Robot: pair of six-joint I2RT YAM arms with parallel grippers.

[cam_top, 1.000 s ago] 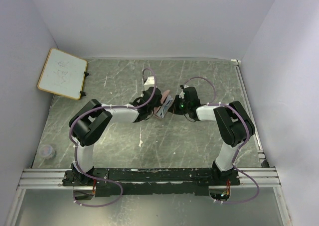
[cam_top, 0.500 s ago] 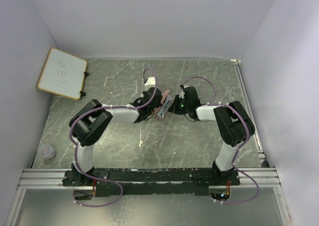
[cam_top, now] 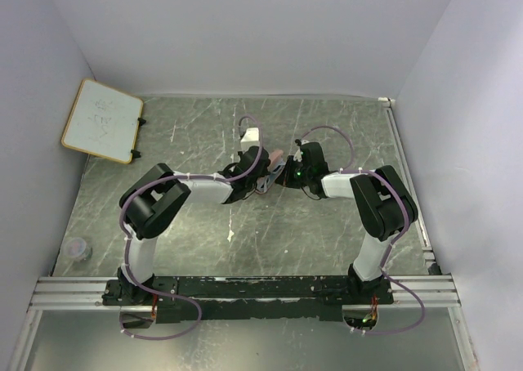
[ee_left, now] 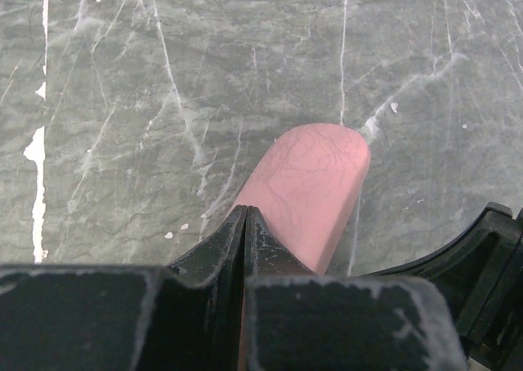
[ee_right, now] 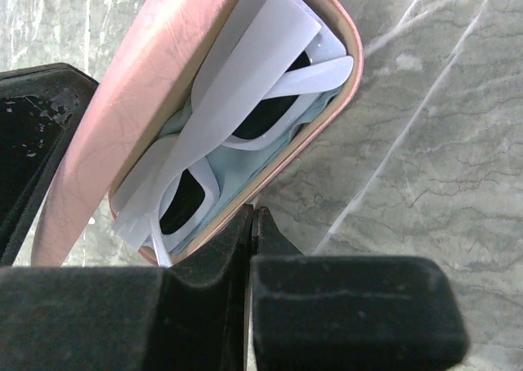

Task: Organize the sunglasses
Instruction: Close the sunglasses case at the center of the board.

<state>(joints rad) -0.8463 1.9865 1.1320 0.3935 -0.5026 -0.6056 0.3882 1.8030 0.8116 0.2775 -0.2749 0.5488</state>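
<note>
Quick update from the bench. The white-framed sunglasses (ee_right: 245,85) are sitting folded inside the tan-pink oblong case (ee_right: 139,85), lying on top of the light blue-grey cloth (ee_right: 315,109) that lines it. So the "put them away" part looks done. What's left, by the look of it, is getting the lid shut.

What changed over the last second is all on the left arm. In the overhead view its forearm has swung up and over toward the case, and much less of the pink lid shows there now than a moment ago. The right arm hasn't budged.

The left gripper (ee_left: 245,216) has its jaws pinched almost together. A sliver of pink runs down between them, but it looks like it's pressing against the lid's outside, with the rest of the lid sticking out past the tips. The right gripper (ee_right: 252,216) is squeezed fully together with its tips right at the case's lower rim. Whether it's actually pinching that rim or just bracing against it can't be made out.

Best guess is the lid is being folded down over the glasses. One white temple arm rides high near the case's rim and could snag the lid.
</note>
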